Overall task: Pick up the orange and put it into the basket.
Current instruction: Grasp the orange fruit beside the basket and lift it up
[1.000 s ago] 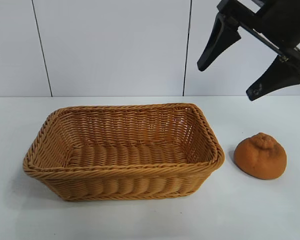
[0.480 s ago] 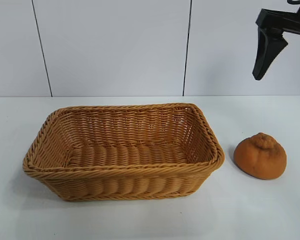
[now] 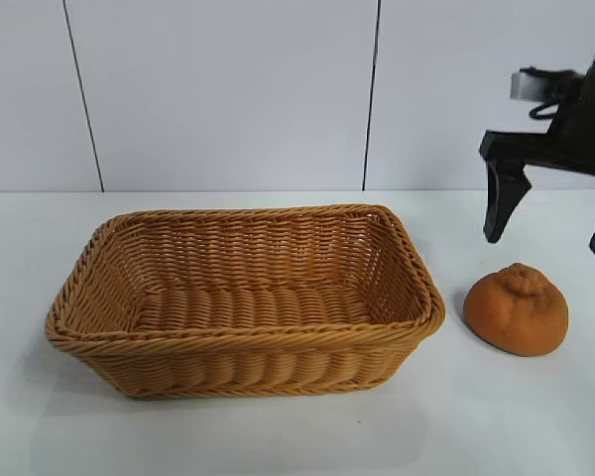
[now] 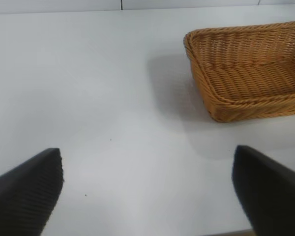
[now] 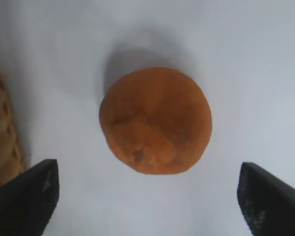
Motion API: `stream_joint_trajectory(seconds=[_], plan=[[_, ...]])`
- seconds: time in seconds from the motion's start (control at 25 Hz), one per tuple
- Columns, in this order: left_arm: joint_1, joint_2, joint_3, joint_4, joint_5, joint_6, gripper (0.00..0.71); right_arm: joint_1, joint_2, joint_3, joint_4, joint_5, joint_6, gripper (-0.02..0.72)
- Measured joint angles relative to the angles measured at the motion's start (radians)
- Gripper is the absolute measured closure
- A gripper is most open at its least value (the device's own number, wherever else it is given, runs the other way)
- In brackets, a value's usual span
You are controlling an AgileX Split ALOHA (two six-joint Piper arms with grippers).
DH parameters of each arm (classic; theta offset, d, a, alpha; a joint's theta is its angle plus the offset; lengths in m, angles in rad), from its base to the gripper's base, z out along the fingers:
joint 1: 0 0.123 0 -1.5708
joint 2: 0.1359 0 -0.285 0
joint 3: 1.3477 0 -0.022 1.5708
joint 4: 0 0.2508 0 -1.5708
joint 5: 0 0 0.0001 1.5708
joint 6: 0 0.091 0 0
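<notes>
Right gripper [image 3: 548, 223] spread wide above the orange [image 3: 517, 309]; touching nothing.

Woven wicker basket [image 3: 243, 297], matte bumpy orange [image 3: 517, 309], smooth white table [image 3: 516, 416].

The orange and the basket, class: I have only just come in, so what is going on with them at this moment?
The right gripper hangs open above the orange, its fingers spread wider than the fruit and not touching it. The orange sits on the white table just to the right of the basket, which holds nothing. The left gripper is open too, off to the basket's other side over bare table. Nothing has been picked up yet.
</notes>
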Motion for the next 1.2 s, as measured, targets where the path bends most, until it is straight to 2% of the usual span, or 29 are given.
stream_joint_trajectory(seconds=[0.16, 0.36, 0.44, 0.6, 0.68, 0.92, 1.2], plan=[[0.000, 0.000, 0.000, -0.001, 0.000, 0.000, 0.045, 0.000, 0.089, 0.000, 0.001, -0.045, 0.000, 0.029], [0.000, 0.000, 0.000, -0.001, 0.000, 0.000, 0.045, 0.000, 0.141, 0.000, 0.001, -0.051, 0.000, 0.052], [0.000, 0.000, 0.000, -0.001, 0.000, 0.000, 0.045, 0.000, 0.141, -0.001, 0.000, -0.051, 0.000, 0.164], [0.000, 0.000, 0.000, -0.001, 0.000, 0.000, 0.045, 0.000, 0.141, -0.002, 0.000, -0.036, 0.000, 0.521], [0.000, 0.000, 0.000, -0.001, 0.000, 0.000, 0.045, 0.000, 0.137, -0.008, 0.000, -0.016, -0.002, 0.658], [0.000, 0.000, 0.000, -0.001, 0.000, 0.000, 0.045, 0.000, 0.082, -0.009, 0.000, 0.013, -0.021, 0.666], [0.000, 0.000, 0.000, -0.001, 0.000, -0.001, 0.045, 0.000, -0.109, -0.006, -0.004, 0.036, -0.021, 0.666]])
